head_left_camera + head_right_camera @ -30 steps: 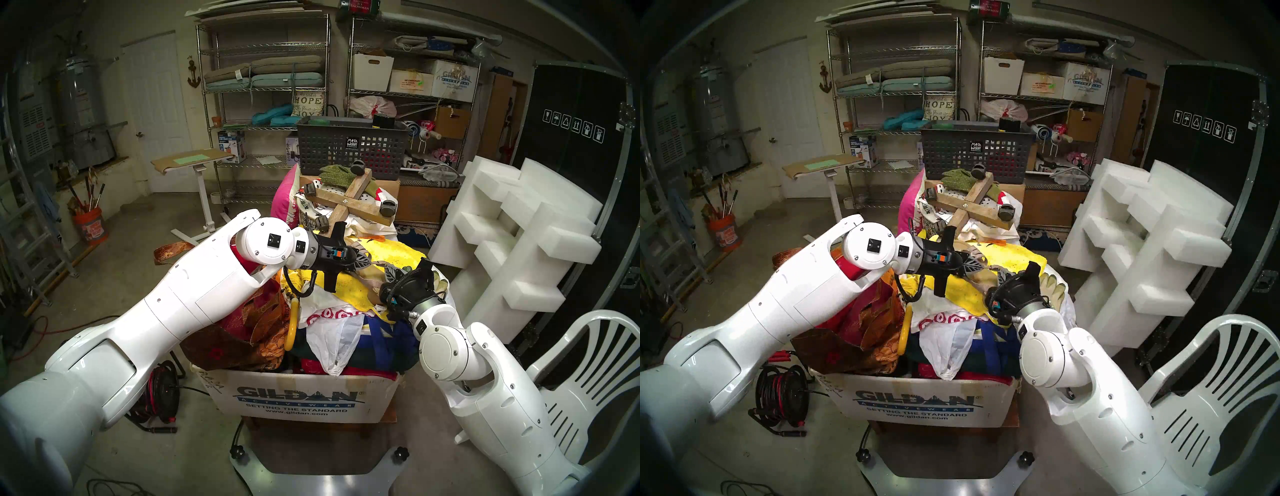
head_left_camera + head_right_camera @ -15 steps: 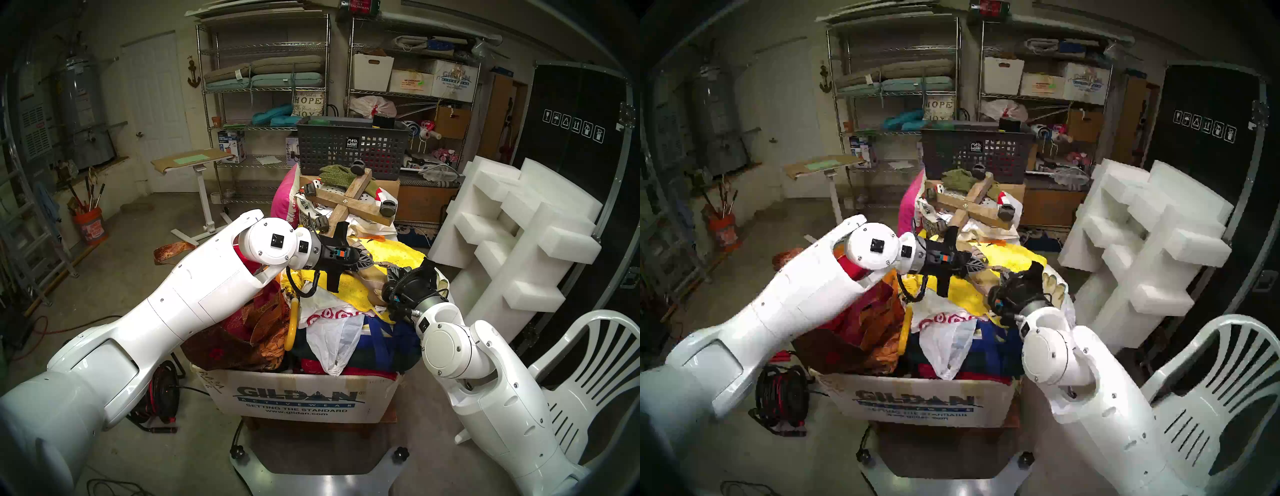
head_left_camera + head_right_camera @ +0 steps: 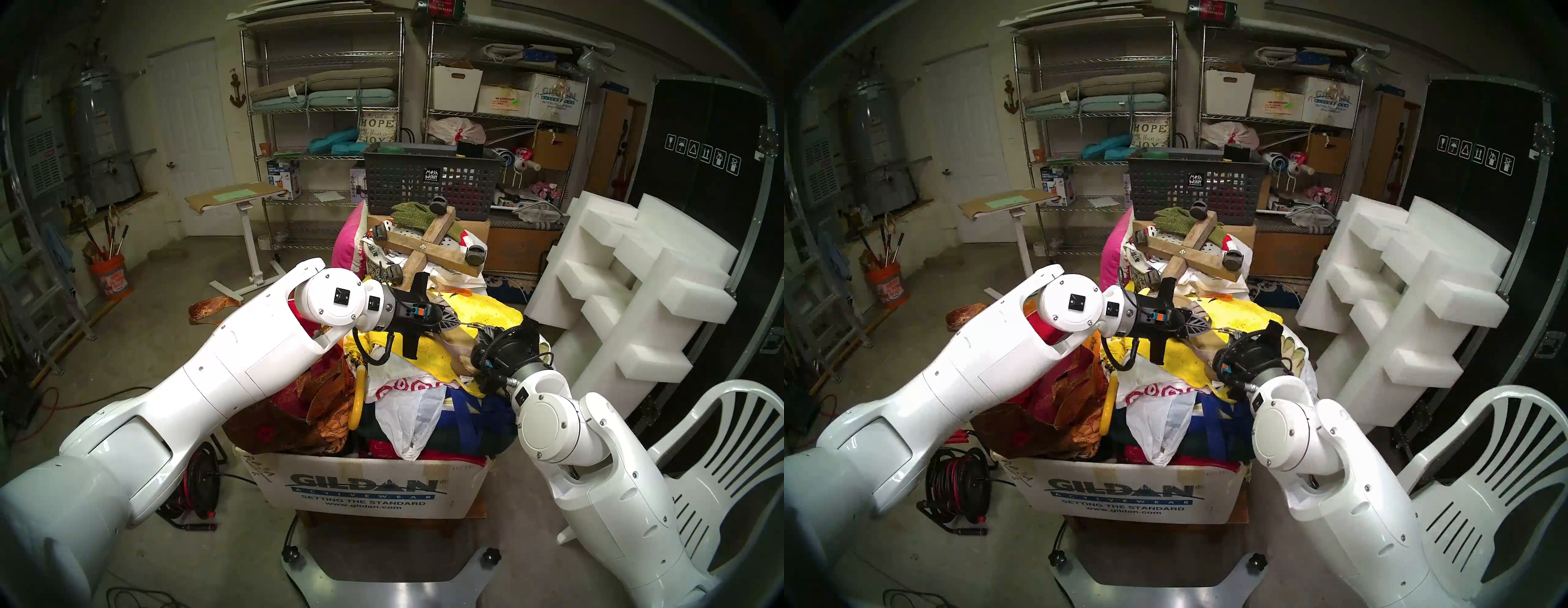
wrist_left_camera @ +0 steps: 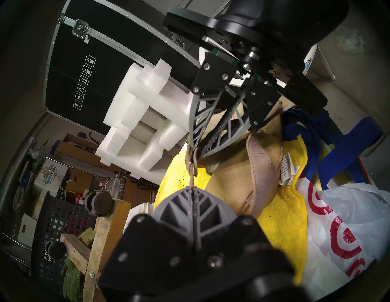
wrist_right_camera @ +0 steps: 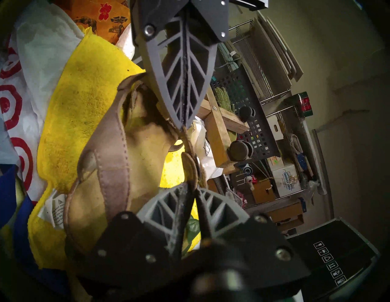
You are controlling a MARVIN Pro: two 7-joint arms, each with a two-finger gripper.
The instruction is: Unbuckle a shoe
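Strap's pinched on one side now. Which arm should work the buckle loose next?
Probably the right. The left end effector is shut on the ankle strap, anchoring it; the right end effector sits at the buckle.

In the head views the shoe (image 3: 456, 346) is mostly hidden behind both arms, its buckle too small to read. In the right wrist view, whether the right fingers (image 5: 181, 202) grip the strap (image 5: 191, 166) cannot be told. The left wrist view cuts off the shoe's toe.
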